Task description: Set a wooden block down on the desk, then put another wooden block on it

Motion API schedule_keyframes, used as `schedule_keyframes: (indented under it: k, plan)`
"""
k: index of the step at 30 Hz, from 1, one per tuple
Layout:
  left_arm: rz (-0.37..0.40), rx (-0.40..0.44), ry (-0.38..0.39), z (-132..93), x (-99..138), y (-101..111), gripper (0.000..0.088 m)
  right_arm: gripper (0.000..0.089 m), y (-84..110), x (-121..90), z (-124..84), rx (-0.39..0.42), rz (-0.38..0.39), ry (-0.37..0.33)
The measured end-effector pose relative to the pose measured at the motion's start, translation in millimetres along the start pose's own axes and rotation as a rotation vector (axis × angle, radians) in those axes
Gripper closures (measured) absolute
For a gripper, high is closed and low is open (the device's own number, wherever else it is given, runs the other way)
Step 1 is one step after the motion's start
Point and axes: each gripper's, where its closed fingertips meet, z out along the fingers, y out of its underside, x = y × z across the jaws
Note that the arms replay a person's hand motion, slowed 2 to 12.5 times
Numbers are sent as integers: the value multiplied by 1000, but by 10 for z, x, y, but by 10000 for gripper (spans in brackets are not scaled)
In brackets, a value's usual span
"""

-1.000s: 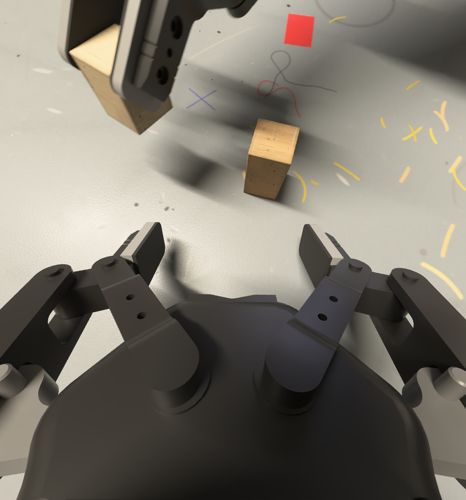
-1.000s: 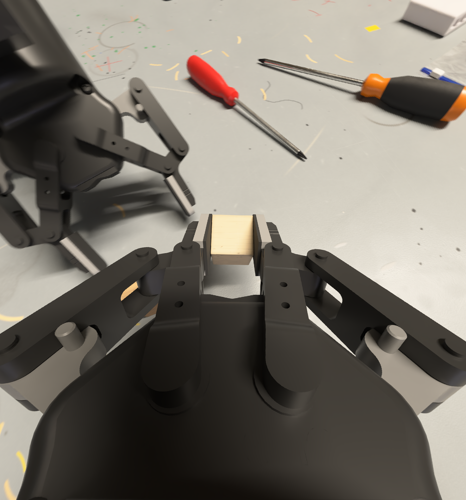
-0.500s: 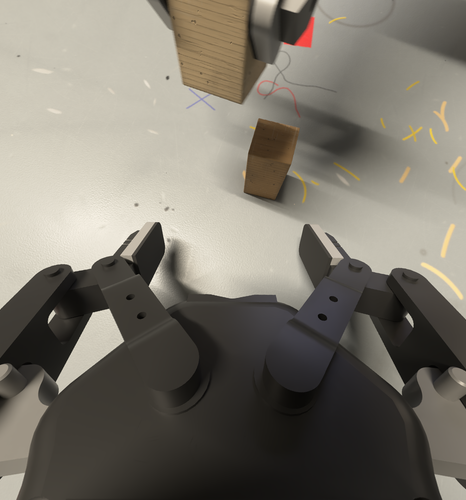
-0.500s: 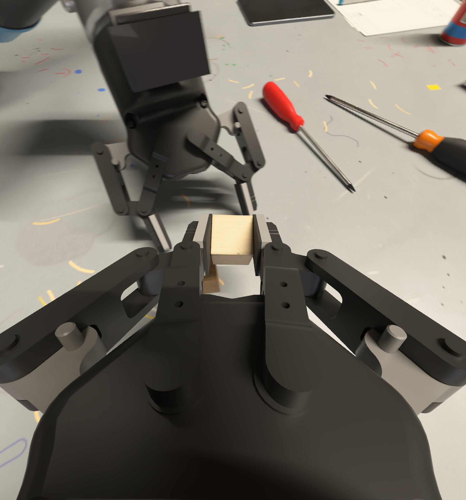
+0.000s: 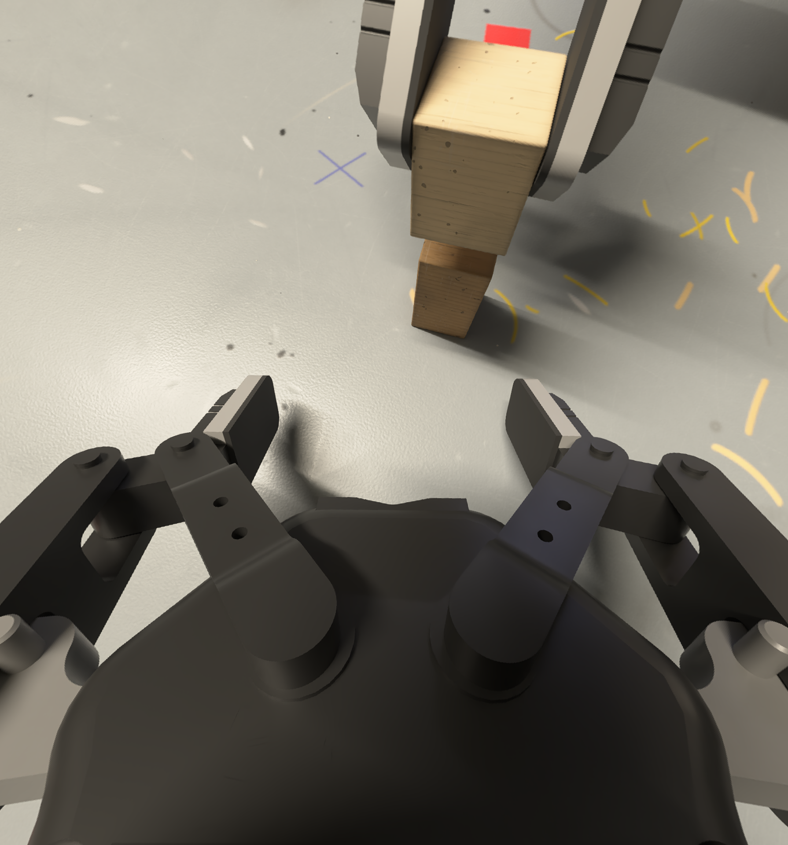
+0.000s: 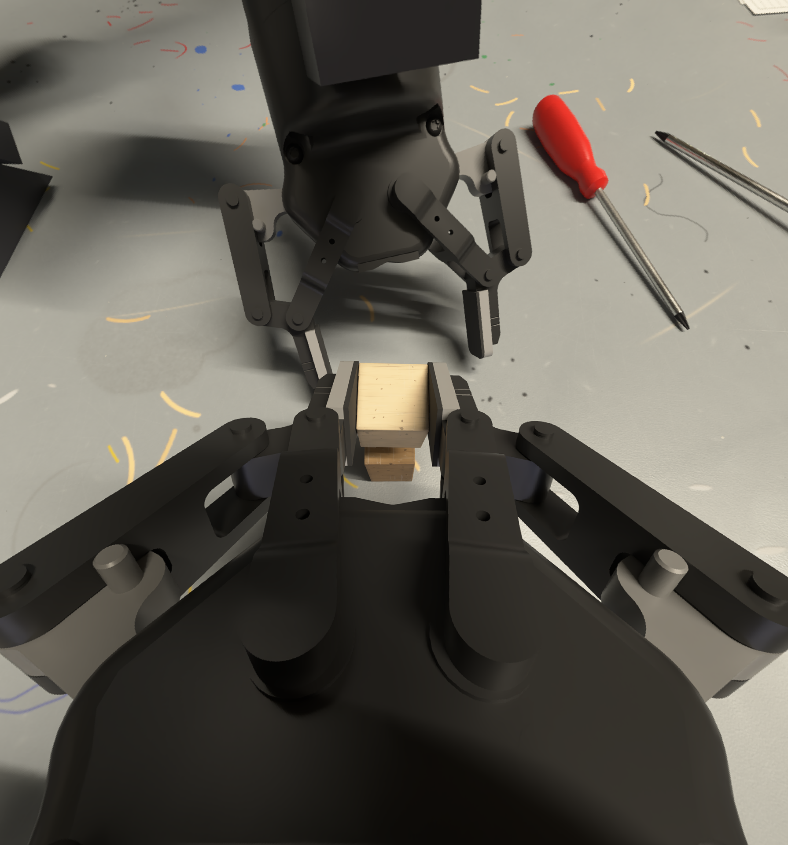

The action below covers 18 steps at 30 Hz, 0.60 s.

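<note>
Two blocks: right gripper [image 6: 393, 402] clamps the rigid, light upper block [image 5: 479, 151] by flat sides, seemingly above the lower block [image 5: 451, 290]; left gripper [image 5: 390, 411] gapes empty.

Held block [image 5: 483, 137]: pale tan wood w/ dark specks, fine grain lines. Lower block [image 5: 451, 292]: darker tan. Desk [image 5: 154, 274]: matte grey w/ yellow dashes, blue X [image 5: 340, 168], red square [image 5: 507, 35]. Screwdriver [image 6: 570, 146] far right: red handle, silver shaft. Grippers: black, grey pads.
</note>
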Motion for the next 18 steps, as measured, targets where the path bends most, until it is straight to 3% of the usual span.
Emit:
schedule_keyframes:
  k: [18]
  plan:
    - [-1, -1, -1, 0, 1, -1, 28, 634, 33, -6, 24, -24, -42, -61]
